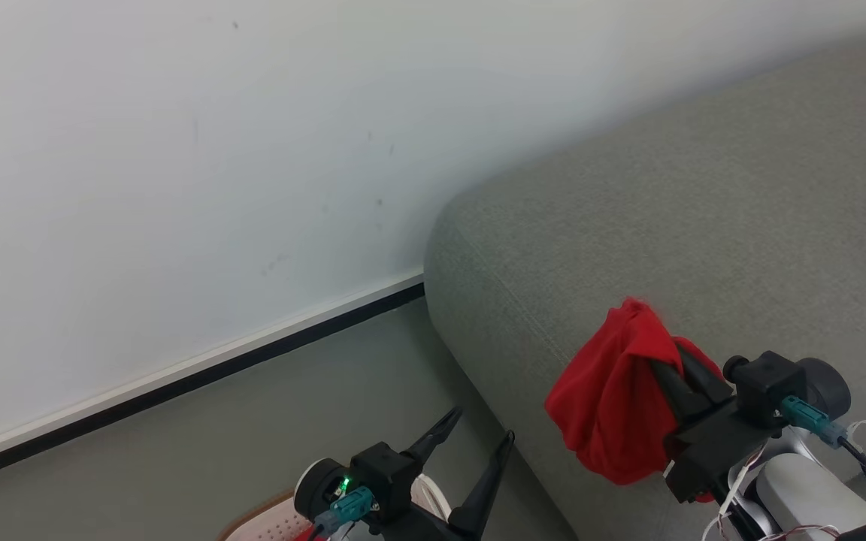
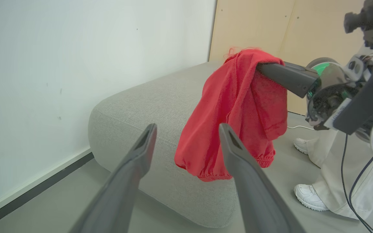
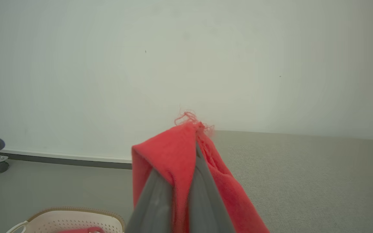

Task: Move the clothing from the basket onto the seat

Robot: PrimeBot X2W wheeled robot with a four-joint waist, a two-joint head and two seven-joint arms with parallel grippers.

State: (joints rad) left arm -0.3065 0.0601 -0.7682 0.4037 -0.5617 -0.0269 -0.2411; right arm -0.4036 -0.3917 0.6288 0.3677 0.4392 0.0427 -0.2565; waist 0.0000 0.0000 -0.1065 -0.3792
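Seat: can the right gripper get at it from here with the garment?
Probably yes: the right gripper, shut on the red garment, hangs at the seat's near edge; nothing stands between.

Open cushion ahead, red cloth hanging in the lane

The seat offers a broad open top running up and right, and its rounded end sits against the wall. In the way: the red garment hanging from the pinched right gripper before the seat's near edge, facing the left gripper and its 2 spread fingers. The basket sits low under that gripper, and a person's legs stand beyond the right arm.
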